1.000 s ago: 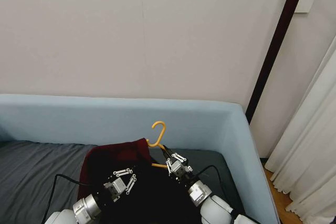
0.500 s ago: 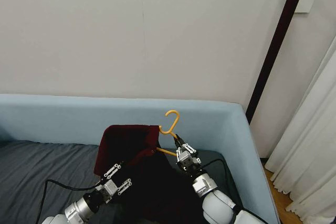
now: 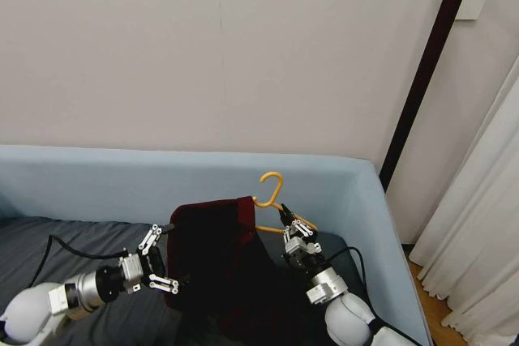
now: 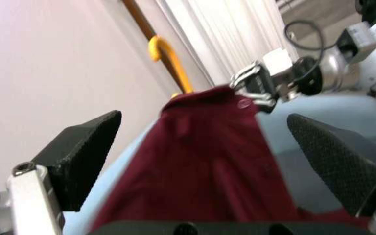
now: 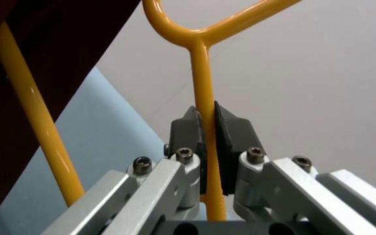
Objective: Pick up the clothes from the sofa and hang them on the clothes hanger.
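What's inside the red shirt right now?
The hanger goes in at the shirt's top: its hook and one bar are outside, that bar clamped by the right hand. Its other side is under cloth; how far in it sits is hidden.

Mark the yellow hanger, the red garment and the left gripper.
yellow hanger [image 5: 201, 73]: right wrist view, stem.
red garment [image 3: 212, 242]: head view, cloth middle.
left gripper [image 3: 170, 257]: head view, between its fingertips.

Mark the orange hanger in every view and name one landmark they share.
Head view: orange hanger near centre, its hook in front of the sofa back.
Left wrist view: hook rising behind the garment's top edge.
Right wrist view: stem clamped in the right pincer.
Shared landmark: the dark red garment draped on it.
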`<state>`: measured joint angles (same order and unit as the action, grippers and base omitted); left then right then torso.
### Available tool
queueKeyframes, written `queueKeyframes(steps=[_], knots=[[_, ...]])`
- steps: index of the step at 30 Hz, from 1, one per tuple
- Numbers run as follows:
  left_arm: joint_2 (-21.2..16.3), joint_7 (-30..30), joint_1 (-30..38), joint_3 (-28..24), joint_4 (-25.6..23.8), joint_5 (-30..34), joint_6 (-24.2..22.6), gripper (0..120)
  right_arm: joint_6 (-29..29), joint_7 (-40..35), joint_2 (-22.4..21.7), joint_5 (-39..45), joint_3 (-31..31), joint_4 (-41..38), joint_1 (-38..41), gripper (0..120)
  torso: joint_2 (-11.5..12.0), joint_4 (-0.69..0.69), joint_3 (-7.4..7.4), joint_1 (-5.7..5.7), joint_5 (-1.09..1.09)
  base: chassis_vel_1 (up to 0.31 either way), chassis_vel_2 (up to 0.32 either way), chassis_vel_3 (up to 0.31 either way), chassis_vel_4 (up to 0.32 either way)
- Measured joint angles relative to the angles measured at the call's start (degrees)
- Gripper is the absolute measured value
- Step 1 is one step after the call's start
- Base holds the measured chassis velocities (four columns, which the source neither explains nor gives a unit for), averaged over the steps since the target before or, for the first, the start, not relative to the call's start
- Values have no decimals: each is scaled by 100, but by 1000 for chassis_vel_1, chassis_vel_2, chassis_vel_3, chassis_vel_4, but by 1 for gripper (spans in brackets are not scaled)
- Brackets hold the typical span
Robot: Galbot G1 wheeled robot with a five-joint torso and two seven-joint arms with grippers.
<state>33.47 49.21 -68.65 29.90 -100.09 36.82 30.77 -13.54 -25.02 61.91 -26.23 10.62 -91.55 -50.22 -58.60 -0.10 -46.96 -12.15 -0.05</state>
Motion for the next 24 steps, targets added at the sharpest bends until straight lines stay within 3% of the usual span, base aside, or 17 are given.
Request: queueKeyframes(steps=[6, 16, 20, 23, 24], knots=[[-380, 650, 315, -50, 485, 503, -509, 100, -217, 55, 255, -440, 73, 162, 34, 4, 0, 5, 0, 0, -1, 0, 0, 0, 0], [-333, 1472, 453, -127, 1000, 783, -1223, 98, -347, 69, 412, -739, 389, 276, 78, 4, 0, 3, 0, 0, -1, 0, 0, 0, 0], [-289, 1804, 518, -128, 1119, 691, -1462, 91, -356, 69, 421, -793, 450, 241, 80, 4, 0, 3, 0, 0, 0, 0, 0, 0, 0], [-237, 2094, 648, -162, 1270, 520, -1671, 76, -396, 85, 430, -919, 469, 209, 75, 4, 0, 3, 0, 0, 0, 0, 0, 0, 0], [-237, 2094, 648, -162, 1270, 520, -1671, 76, -396, 85, 430, -919, 469, 209, 75, 4, 0, 3, 0, 0, 0, 0, 0, 0, 0]])
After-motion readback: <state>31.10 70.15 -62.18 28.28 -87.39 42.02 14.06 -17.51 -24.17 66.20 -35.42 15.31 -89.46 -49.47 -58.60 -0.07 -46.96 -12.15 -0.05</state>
